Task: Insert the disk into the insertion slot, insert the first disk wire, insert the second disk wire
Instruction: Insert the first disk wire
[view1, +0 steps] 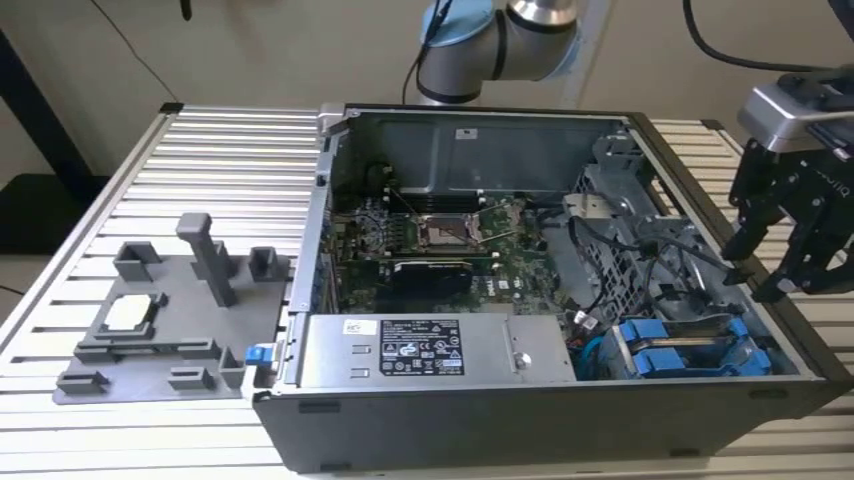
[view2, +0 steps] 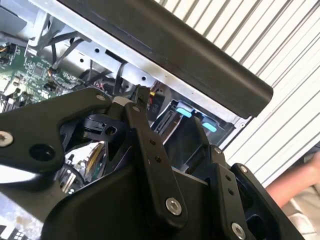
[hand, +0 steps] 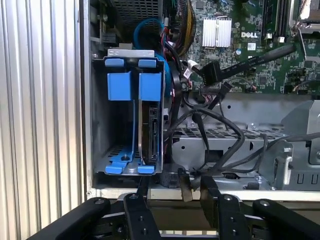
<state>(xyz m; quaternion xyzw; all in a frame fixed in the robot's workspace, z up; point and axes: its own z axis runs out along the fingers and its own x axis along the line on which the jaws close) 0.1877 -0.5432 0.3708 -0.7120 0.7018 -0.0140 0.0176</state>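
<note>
My jaws stand part open and hold nothing. Their two fingers (view1: 738, 225) hang at the right of the exterior view, over the right rim of the case (view1: 534, 420). In the first wrist view the same fingers (hand: 141, 215) are spread in front of the cage (hand: 97, 130).

The disk (hand: 151, 132) stands edge-on in its slot (hand: 145, 52) in that cage, with its connector end turned toward me. I can see no label on it from this angle.

For writing, the power box (view1: 427, 348) has one large label of white and black patches and one small white sticker, both too small to read. The board (hand: 260, 55) has white print.

I count two blue tabs (hand: 120, 85) side by side on the cage. I cannot tell whether the bay beside the disk holds a drive. There is one silver heat sink (hand: 216, 32), one blue cable (hand: 147, 27) and one loose black plug (hand: 210, 70) on a flat black lead. A tangle of black cables (hand: 225, 130) is too knotted to count. One grey fixture plate (view1: 160, 330) lies on the slatted tabletop (view1: 227, 170) at the left of the exterior view, with a pale square on it that I cannot identify.

In the second wrist view my own black linkage (view2: 150, 165) covers much of the case, leaving two blue tabs (view2: 185, 111) peeking past it. A person's arm (view2: 295, 187) is cut off by the frame edge.
</note>
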